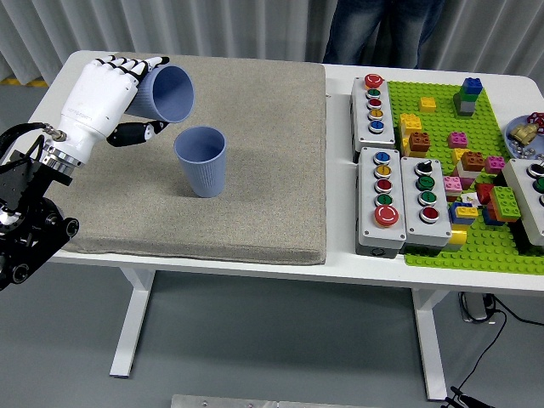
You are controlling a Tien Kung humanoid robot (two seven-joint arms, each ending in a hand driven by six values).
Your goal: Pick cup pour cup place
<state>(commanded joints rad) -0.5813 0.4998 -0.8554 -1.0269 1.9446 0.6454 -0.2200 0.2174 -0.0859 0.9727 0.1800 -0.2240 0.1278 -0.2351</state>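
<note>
My left hand (127, 89), white with black fingertips, is shut on a blue ribbed cup (166, 93) held tilted on its side, mouth facing right and slightly down. It hangs above the grey mat (255, 170), up and to the left of a second blue cup (201, 160). That second cup stands upright on the mat, apart from the held one. I cannot tell what is inside either cup. My right hand is out of view.
White button boxes (395, 200) sit right of the mat. A green baseplate (476, 170) with several loose bricks fills the table's right side. A person in dark trousers (382, 30) stands at the far edge.
</note>
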